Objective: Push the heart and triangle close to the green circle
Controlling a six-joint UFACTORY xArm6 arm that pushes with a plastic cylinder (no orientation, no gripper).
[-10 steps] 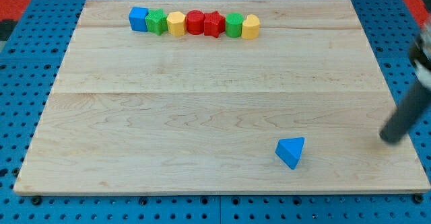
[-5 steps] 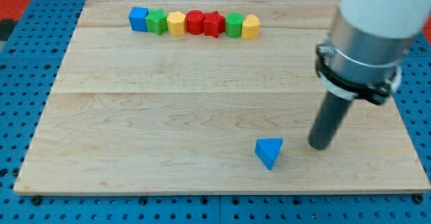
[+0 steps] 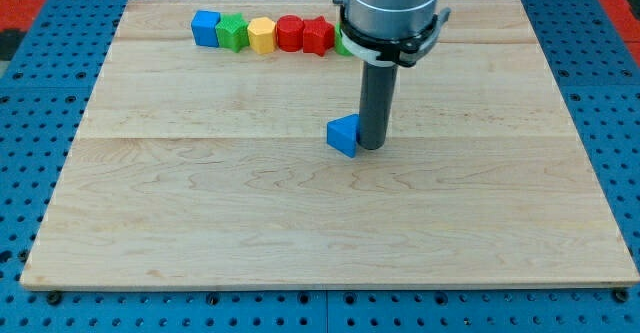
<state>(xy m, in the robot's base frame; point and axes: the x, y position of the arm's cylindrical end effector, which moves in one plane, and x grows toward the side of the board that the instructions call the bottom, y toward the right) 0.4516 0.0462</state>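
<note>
The blue triangle (image 3: 342,135) lies near the middle of the wooden board (image 3: 200,213). My tip (image 3: 371,147) stands right against the triangle's right side, touching it. A row of blocks lies along the view's top: a blue square (image 3: 206,27), a green block (image 3: 233,32), a yellow block (image 3: 261,35), a red round block (image 3: 290,33) and a red star-like block (image 3: 318,35). The arm's body hides the row's right end, where the green circle and yellow heart stood; only a green sliver (image 3: 342,43) shows.
The board sits on a blue pegboard (image 3: 40,123) with a red area at the view's top left corner (image 3: 20,3). The arm's wide grey collar (image 3: 390,23) hangs over the top middle of the board.
My tip has swept from the view's right edge leftward and up, pushing the blue triangle from the lower right toward the board's middle. The arm now covers the row's right end.
</note>
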